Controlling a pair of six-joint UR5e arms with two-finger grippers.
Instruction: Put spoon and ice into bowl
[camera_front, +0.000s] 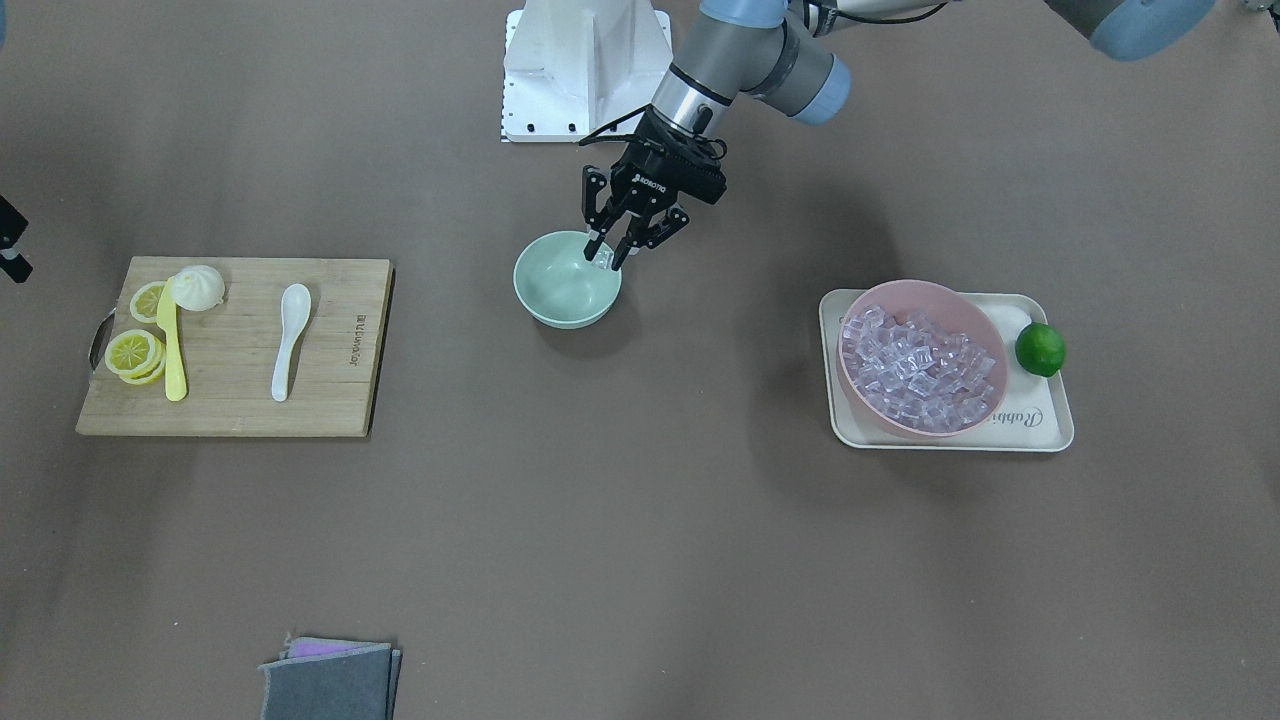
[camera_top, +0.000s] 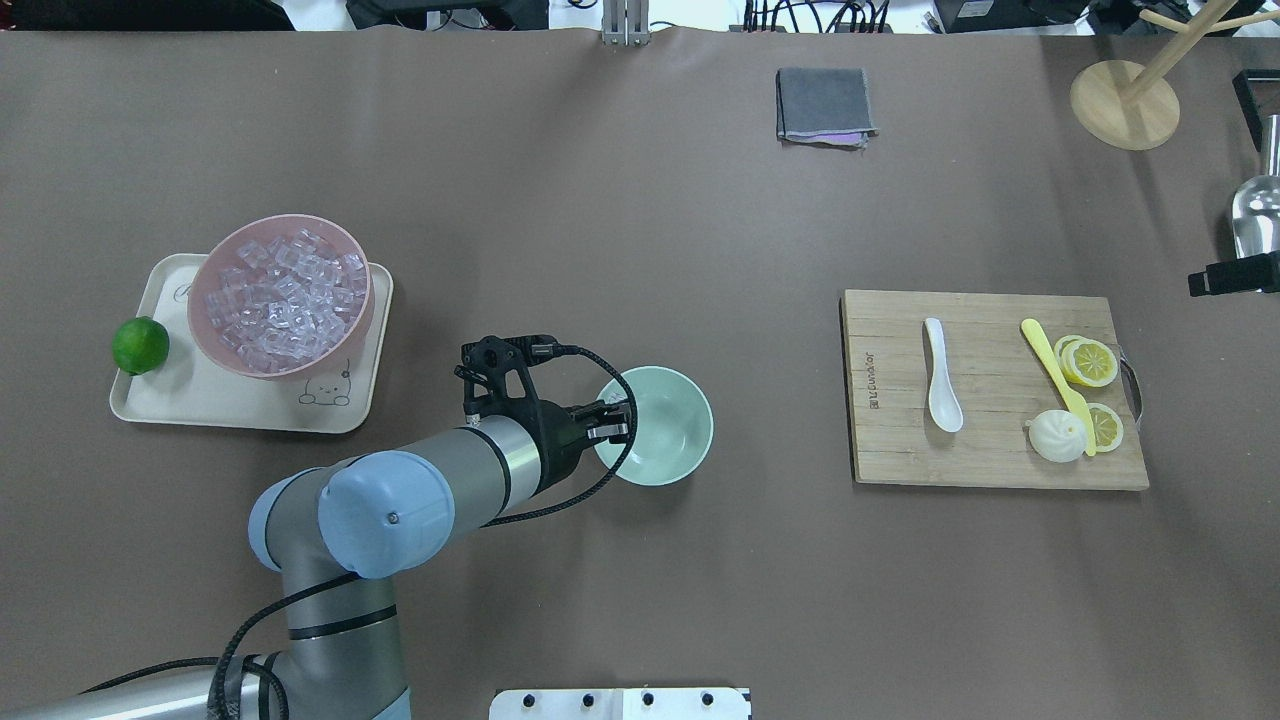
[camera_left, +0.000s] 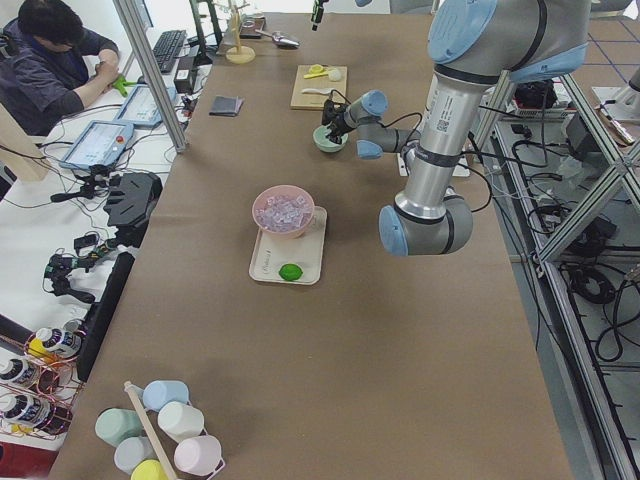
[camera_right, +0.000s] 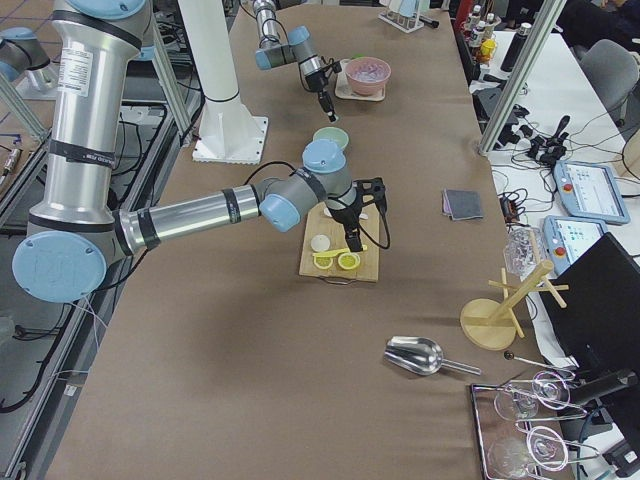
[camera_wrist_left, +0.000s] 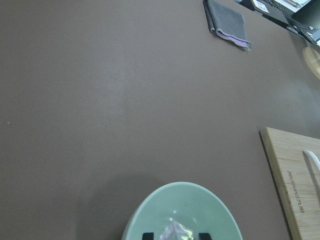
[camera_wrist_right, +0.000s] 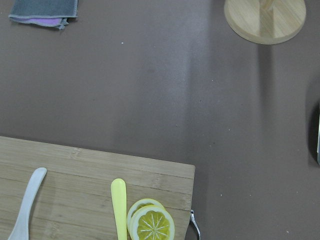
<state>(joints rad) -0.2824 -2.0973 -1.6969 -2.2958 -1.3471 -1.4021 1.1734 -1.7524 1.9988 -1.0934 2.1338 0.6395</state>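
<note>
Pinching 1 glassy ice cube (camera_wrist_left: 175, 232), left jaws over smooth mint bowl (camera_top: 672, 432), right jaws unclear

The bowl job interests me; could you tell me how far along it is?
Nothing lies in the bowl yet. In hand: the left gripper holds an ice cube just over it. Left: release the cube, then bring the spoon, untouched on the cutting board.

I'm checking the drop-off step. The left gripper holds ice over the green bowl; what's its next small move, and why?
Probably open the left gripper: the ice is pinched between its fingertips just over the bowl, so releasing should drop it in.
</note>
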